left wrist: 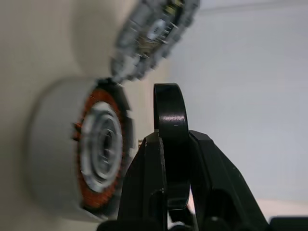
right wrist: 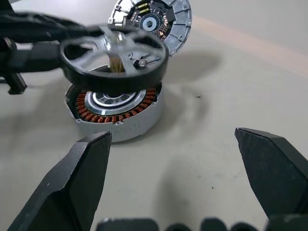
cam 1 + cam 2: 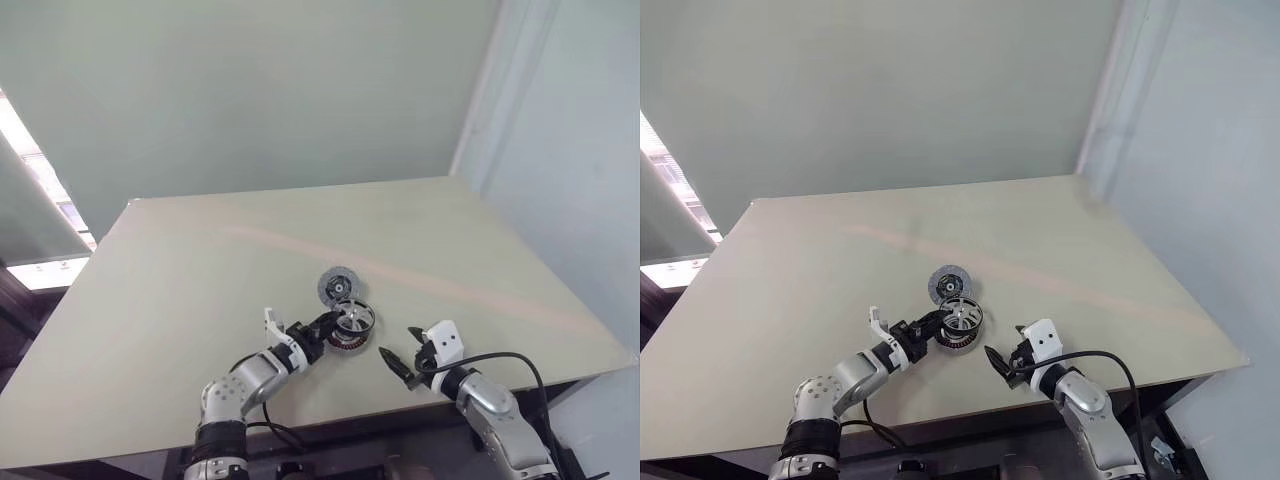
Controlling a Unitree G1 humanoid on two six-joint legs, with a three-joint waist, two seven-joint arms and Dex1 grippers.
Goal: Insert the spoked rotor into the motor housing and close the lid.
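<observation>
Just above the copper-wound round motor housing, your left jaws pinch the silver spoked rotor's black rim; right jaws gape. Grey lid lies at twelve o'clock. Rigid, slick metal: keep to the rim.

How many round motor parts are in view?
3: rotor held in left gripper fingers above the housing on the table; lid lying just beyond.

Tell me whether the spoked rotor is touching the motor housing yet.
Apart. In the right wrist view the spoked rotor, pinched by the left gripper, hangs above the motor housing, with the copper windings visible beneath its rim.
</observation>
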